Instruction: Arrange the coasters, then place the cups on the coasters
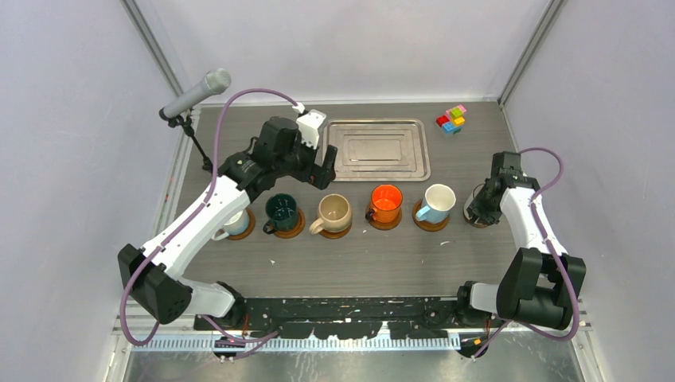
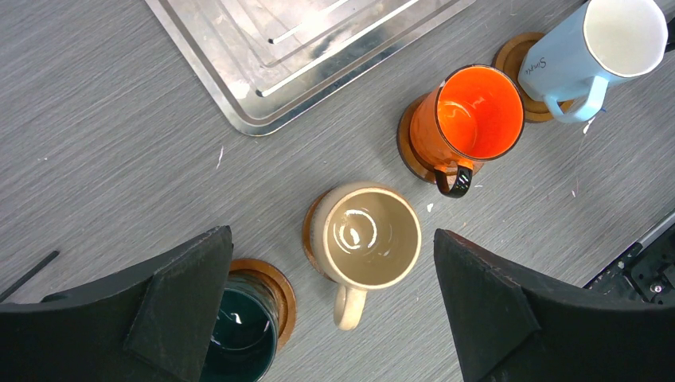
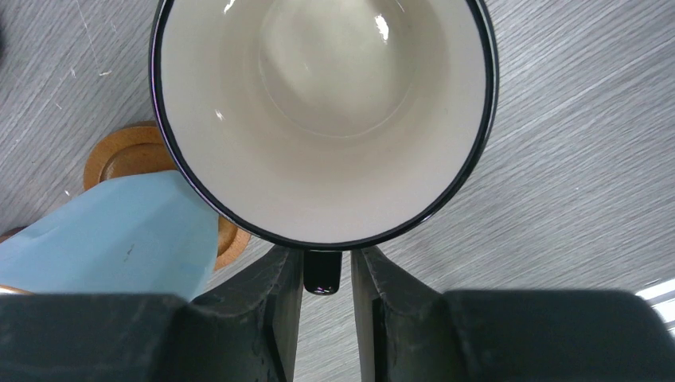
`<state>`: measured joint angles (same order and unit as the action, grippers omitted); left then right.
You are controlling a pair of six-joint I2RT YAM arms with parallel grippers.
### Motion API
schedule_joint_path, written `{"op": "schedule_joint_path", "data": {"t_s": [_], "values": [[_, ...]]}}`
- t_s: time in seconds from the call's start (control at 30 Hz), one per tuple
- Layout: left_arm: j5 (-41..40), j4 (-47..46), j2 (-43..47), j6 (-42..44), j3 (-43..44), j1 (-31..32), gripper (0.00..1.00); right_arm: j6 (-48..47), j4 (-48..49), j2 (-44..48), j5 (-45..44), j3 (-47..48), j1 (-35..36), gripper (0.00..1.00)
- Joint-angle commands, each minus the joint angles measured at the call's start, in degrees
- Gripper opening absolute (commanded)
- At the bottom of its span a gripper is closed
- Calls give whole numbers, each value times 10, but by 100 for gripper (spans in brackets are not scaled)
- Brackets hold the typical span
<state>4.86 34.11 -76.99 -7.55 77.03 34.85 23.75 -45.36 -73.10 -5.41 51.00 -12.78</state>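
Five cups stand in a row on brown coasters: a whitish one (image 1: 232, 225) half under my left arm, dark green (image 1: 281, 209), beige (image 1: 333, 212), orange (image 1: 387, 200) and light blue (image 1: 438, 202). A white, black-rimmed cup (image 3: 318, 103) stands at the row's right end. Its black handle (image 3: 322, 274) sits between the fingers of my right gripper (image 3: 326, 263), with a thin gap on the right side. A brown coaster is under that cup. The left gripper (image 2: 330, 232) hangs wide open above the beige cup (image 2: 370, 235) and holds nothing.
A silver tray (image 1: 380, 171) lies behind the row. Small coloured blocks (image 1: 451, 119) sit at the back right. A microphone (image 1: 195, 94) on a stand rises at the back left. The light blue cup (image 3: 111, 231) and its coaster (image 3: 127, 155) are close to the right gripper.
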Motion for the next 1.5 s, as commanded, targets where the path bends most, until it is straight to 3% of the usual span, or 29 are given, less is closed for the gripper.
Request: {"op": "schedule_joint_path", "data": {"t_s": [0.0, 0.47, 0.67, 1.03, 1.47], "values": [[8, -19, 16, -7, 0, -3, 100, 6, -3, 16, -13, 13, 0, 34], [8, -19, 14, -6, 0, -3, 100, 9, -7, -8, -56, 28, -4, 30], [9, -20, 10, -6, 2, -3, 100, 5, -7, 4, -45, 25, -4, 38], [8, -4, 7, 8, 7, -3, 100, -6, -11, 38, -19, 24, -5, 67], [5, 12, 3, 16, 14, -2, 100, -42, -51, 15, -48, 67, -5, 67]]}}
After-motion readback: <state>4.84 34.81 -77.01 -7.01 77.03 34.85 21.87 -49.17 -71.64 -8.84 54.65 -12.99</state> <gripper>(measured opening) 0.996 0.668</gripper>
